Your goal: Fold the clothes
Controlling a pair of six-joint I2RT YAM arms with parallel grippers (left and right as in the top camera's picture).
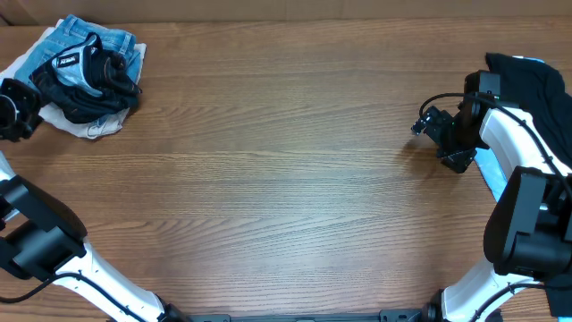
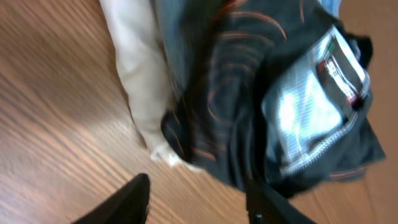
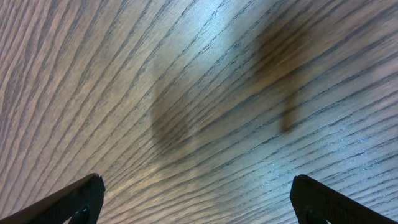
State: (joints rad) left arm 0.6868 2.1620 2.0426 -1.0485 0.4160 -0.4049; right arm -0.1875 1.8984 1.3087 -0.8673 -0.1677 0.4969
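The clothes, dark denim jeans point(image 1: 89, 85) with orange stitching, lie crumpled in a pile at the table's far left corner. In the left wrist view the jeans fill the upper right, with a white mesh patch and a label showing. My left gripper point(image 1: 22, 107) sits just left of the pile. Its jaws point(image 2: 196, 190) stand apart over bare wood, and the right fingertip point(image 2: 264, 202) reaches the jeans' lower edge. My right gripper point(image 1: 431, 127) hovers near the right side, wide open point(image 3: 199, 193) over bare wood.
Blue denim jeans point(image 1: 89, 36) and a white cloth point(image 2: 140, 81) lie in the same pile under the dark jeans. A plain black garment point(image 1: 527, 80) lies at the table's right edge behind the right arm. The wooden table point(image 1: 286, 179) stretches between the two arms.
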